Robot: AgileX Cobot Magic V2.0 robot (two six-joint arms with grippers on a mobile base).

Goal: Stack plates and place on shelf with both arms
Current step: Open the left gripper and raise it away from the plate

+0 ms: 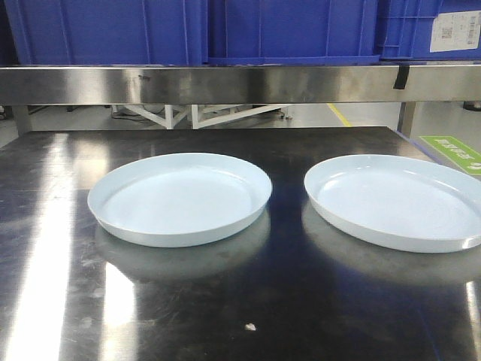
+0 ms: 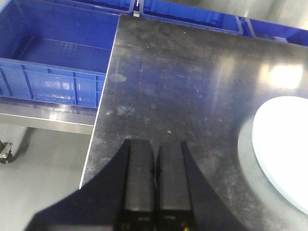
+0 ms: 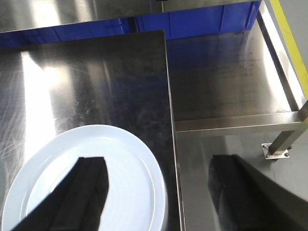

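Two pale bluish-white plates lie side by side on the steel table: the left plate [image 1: 180, 197] and the right plate [image 1: 397, 199], apart from each other. Neither arm shows in the front view. In the left wrist view my left gripper [image 2: 155, 147] is shut, with nothing between its fingers, above bare table; the left plate's edge [image 2: 284, 144] lies to its right. In the right wrist view my right gripper [image 3: 156, 161] is open wide over the right plate's [image 3: 130, 178] right rim, one finger [image 3: 84, 192] above the plate, the other [image 3: 240, 187] beyond the table edge.
A steel shelf rail [image 1: 240, 81] runs across the back with blue crates [image 1: 293, 30] on it. Blue bins [image 2: 53, 62] sit left of the table edge [image 2: 98, 120]. A lower steel shelf [image 3: 226, 82] and a post foot [image 3: 276, 150] lie right of the table.
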